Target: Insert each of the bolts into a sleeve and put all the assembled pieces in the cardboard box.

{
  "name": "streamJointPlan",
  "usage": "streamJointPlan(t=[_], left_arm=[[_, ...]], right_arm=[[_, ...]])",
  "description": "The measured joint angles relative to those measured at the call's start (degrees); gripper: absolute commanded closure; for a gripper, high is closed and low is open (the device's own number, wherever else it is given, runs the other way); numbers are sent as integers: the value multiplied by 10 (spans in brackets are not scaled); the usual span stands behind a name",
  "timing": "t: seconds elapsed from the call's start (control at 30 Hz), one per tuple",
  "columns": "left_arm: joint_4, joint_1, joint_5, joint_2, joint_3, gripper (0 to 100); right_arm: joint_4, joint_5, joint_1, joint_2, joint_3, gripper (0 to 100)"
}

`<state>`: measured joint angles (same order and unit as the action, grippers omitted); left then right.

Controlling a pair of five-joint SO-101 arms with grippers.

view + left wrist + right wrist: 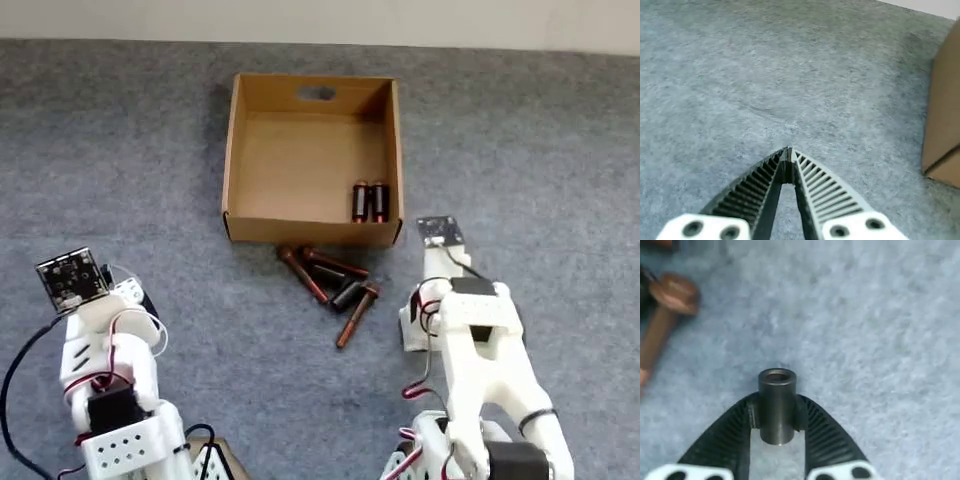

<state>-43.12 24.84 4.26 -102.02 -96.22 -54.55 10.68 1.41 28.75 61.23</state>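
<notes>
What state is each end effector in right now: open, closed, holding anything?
Left end effector: closed, holding nothing.
Right end effector: closed on a sleeve.

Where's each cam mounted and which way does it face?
High view: fixed overhead, looking down on the cardboard box, loose bolts, left arm and right arm.
Left wrist view: on the left wrist, facing along the shut left gripper over grey mat.
Right wrist view: on the right wrist, facing down past the right gripper, shut on a sleeve.
Shared: high and left wrist views both show that box; high and right wrist views both show bolts.
</notes>
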Motion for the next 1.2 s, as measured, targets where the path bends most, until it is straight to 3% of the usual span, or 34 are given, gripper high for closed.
streamJointPlan(t=[0.23, 0.47, 0.87, 1.2], left_arm=[[0, -40, -30, 0, 0, 990], [-24, -97, -97, 0, 0, 990], [-50, -141, -111, 0, 2, 989], [-119, -164, -138, 0, 70, 989]], right_arm=[[29, -16, 55, 92, 32, 992], [108, -111, 70, 101, 88, 992], [115, -114, 73, 290, 179, 992], [134, -114, 74, 307, 213, 992]])
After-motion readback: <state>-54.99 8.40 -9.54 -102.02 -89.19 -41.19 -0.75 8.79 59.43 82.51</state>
